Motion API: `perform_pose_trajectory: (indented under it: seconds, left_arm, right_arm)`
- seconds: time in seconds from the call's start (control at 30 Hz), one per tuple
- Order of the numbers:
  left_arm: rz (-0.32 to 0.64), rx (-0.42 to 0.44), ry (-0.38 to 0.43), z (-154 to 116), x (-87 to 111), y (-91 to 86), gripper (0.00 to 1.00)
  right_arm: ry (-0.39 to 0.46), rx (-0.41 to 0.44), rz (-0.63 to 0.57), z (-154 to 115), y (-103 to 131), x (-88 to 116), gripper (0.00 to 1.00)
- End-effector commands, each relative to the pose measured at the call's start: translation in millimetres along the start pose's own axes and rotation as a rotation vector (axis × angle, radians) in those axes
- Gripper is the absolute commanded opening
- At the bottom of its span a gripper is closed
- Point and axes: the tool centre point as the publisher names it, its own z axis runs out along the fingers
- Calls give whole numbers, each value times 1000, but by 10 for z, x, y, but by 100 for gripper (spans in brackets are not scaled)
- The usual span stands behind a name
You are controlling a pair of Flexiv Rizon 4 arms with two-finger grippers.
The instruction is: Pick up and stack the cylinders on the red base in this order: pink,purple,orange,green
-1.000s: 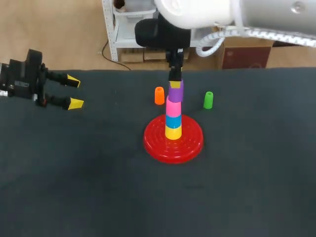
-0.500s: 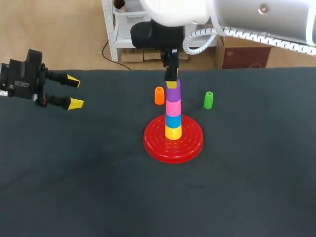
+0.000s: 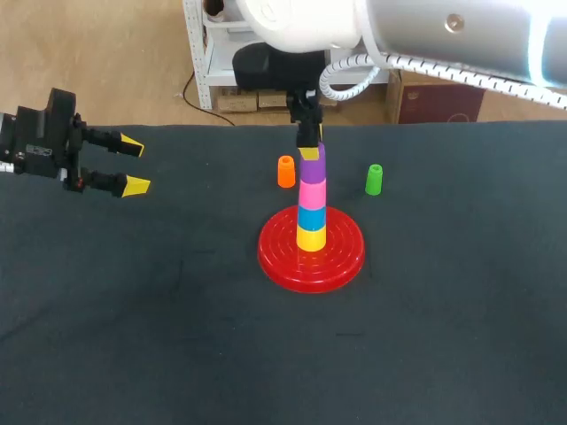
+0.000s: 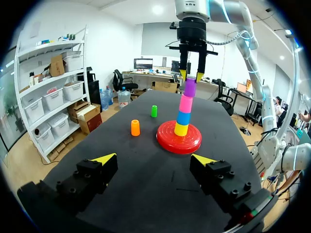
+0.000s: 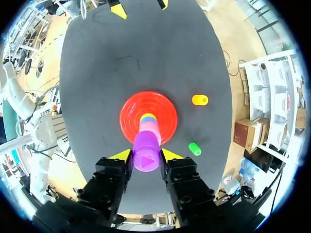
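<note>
Since pink cylinder [image 3: 311,192] and purple cylinder [image 3: 312,164] sat stacked over the red base [image 3: 341,257], two of four looked done. Right gripper [image 4: 191,75] straddled purple's top; it gripped the cylinder. Left gripper [image 3: 133,165] was spread, well left. Orange cylinder [image 3: 285,172] and green cylinder [image 3: 374,180] stood loose beyond the base, unstacked.

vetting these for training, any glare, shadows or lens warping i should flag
Head view: glare whitens the right arm; little shadow beside the red base. Left wrist view: fisheye bows the table edges. Right wrist view: table bulges oval, purple cylinder looms in the right gripper.
</note>
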Motion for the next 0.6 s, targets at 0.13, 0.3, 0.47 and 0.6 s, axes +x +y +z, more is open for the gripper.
perform_pose_trajectory:
  seconds: [0.13, 0.3, 0.47, 0.6]
  left_arm:
    - [3, -4, -5, -4, 14, -15, 100]
    - [3, -4, -5, -4, 14, -15, 100]
    - [3, -4, -5, -4, 14, -15, 100]
    - [3, -4, -5, -4, 14, -15, 100]
  right_arm:
    - [-1, 31, -1, 74, -14, -40, 0]
    - [-9, 36, -9, 78, -71, -81, 0]
    - [-7, 26, -20, 144, -33, -135, 0]
    - [-29, 8, 9, 269, 81, -135, 0]
